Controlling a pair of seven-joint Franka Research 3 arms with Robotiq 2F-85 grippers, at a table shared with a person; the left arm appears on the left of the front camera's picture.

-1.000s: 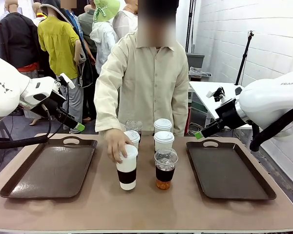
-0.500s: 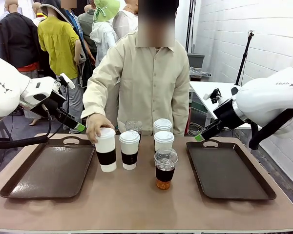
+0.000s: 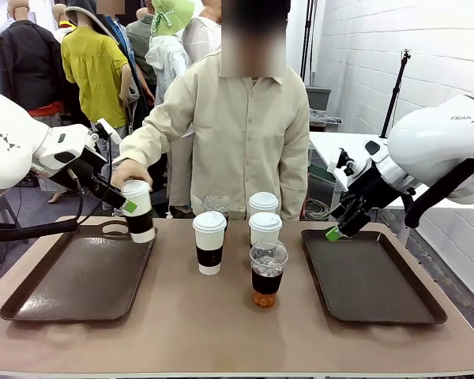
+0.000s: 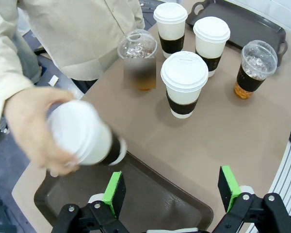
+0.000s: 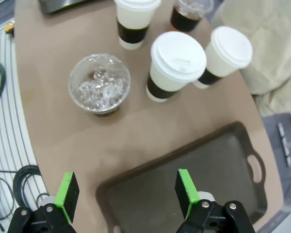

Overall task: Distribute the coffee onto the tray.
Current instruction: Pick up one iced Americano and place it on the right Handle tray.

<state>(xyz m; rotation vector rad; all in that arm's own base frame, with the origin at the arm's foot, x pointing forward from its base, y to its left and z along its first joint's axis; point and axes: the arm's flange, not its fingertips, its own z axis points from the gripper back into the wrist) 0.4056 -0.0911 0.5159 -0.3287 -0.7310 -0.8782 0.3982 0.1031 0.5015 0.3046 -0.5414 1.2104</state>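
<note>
Left end effector (image 4: 170, 187) is spread wide, with nothing between its green pads (image 4: 114, 192). The person's hand (image 3: 129, 172) grips a sleeved paper cup (image 3: 139, 212) by the lid end and holds it a bit tilted at the far inner corner of the left tray (image 3: 71, 284). In the front view the cup sits right beside the tip of the left end effector (image 3: 127, 207), but I can't tell if they touch. From the left wrist view the cup (image 4: 87, 136) is out past the fingers, not in the gap, and it's blurry. I also can't tell if its base is resting on the tray rim.

Right end effector (image 5: 127, 188) is wide open too, holding nothing. It hangs over the far inner corner of the right tray (image 3: 375, 284), near the tray's handle cutout, well apart from the cups.

The rest of the coffee stands upright on the tabletop (image 3: 221, 332) between the two trays:
- front paper cup (image 3: 209, 242)
- middle paper cup (image 3: 265, 227), with the back paper cup (image 3: 263, 204) just behind it
- front dome-lidded cup (image 3: 268, 273), amber-brown drink with ice, closest to the robot
- back dome-lidded cup (image 3: 216, 205), tucked behind the front paper cup near the person
</note>
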